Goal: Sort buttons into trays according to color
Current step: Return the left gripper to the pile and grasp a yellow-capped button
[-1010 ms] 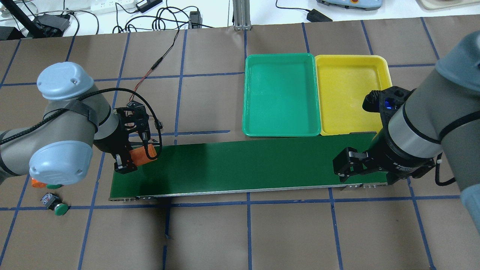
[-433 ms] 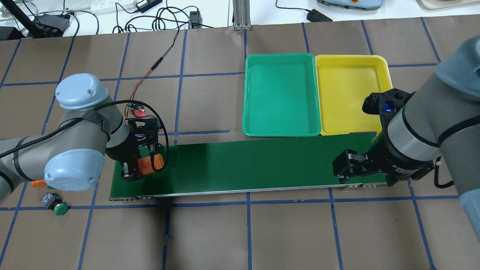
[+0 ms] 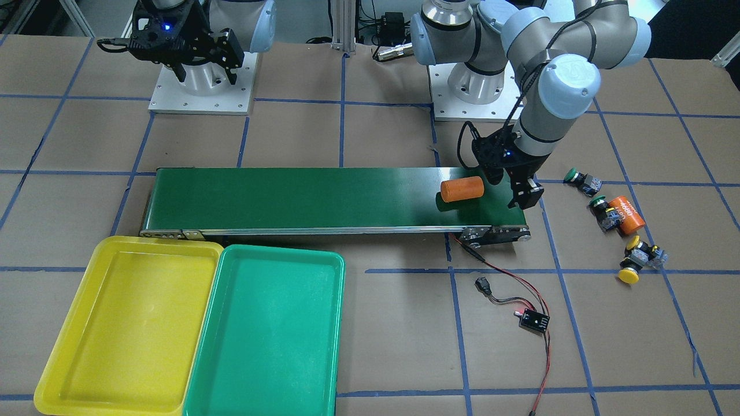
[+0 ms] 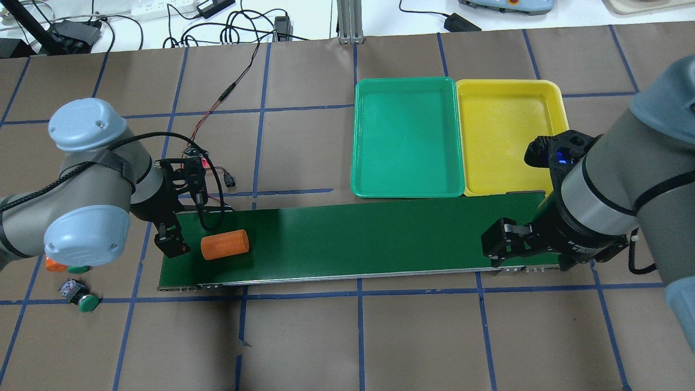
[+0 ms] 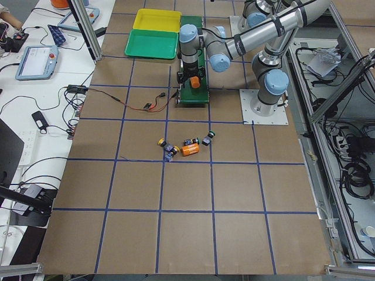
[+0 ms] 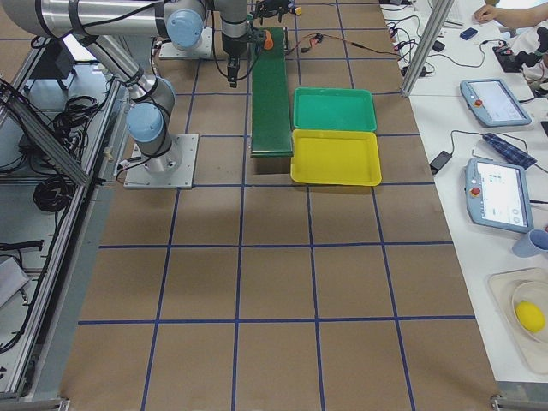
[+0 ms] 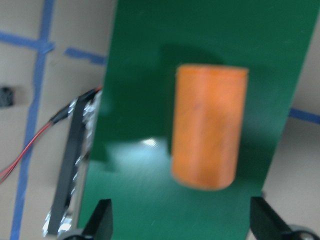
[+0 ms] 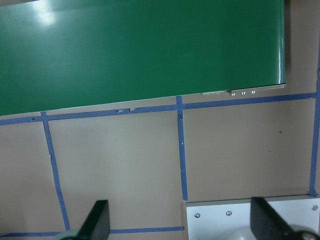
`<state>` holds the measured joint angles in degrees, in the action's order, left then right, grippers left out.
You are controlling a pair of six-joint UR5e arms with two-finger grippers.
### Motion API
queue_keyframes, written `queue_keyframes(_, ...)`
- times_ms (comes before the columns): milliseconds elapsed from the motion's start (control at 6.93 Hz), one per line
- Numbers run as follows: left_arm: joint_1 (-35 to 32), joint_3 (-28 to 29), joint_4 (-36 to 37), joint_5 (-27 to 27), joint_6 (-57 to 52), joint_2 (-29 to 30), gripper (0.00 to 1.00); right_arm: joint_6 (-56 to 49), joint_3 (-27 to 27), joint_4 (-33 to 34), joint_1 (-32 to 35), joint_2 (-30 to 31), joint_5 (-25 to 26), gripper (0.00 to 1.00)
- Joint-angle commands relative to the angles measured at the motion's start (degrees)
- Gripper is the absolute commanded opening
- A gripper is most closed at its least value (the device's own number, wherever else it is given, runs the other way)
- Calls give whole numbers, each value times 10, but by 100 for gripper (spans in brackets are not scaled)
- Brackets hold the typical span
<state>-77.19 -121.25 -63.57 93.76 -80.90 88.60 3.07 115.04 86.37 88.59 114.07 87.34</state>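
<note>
The buttons lie on the brown table beyond the belt's end: two green-capped ones [image 3: 578,178] [image 3: 601,208] and yellow-capped ones [image 3: 636,257]. One green button [image 4: 81,296] shows in the overhead view; the others are hidden under my left arm. The green tray [image 4: 407,136] and the yellow tray [image 4: 505,130] stand side by side, both empty. My left gripper [image 3: 509,188] is open and empty over the belt's end, just beside an orange cylinder [image 4: 224,244]. My right gripper [image 4: 502,247] is open and empty over the table beside the belt's other end.
The long dark-green conveyor belt [image 4: 353,239] runs across the middle. A second orange cylinder [image 3: 627,215] lies among the buttons. A small circuit board with red-black wires [image 3: 532,319] lies near the belt's end. The wrist view shows the orange cylinder [image 7: 207,127] lying on the belt.
My left gripper has opened, let go of the orange cylinder onto the belt and drawn back to the left. The right arm has hardly moved.
</note>
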Motion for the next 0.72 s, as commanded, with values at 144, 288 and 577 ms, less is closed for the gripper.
queue_keyframes(144,129,35,119,1,20,73,98,-1,0,16,-1,2,3,100)
queue_keyframes(288,144,73,123,0,30,116,98,3,0,16,-1,2,1,100)
queue_keyframes(577,192,146,157,-1,115,215,98,1,-1,19,-2,2,-3,100)
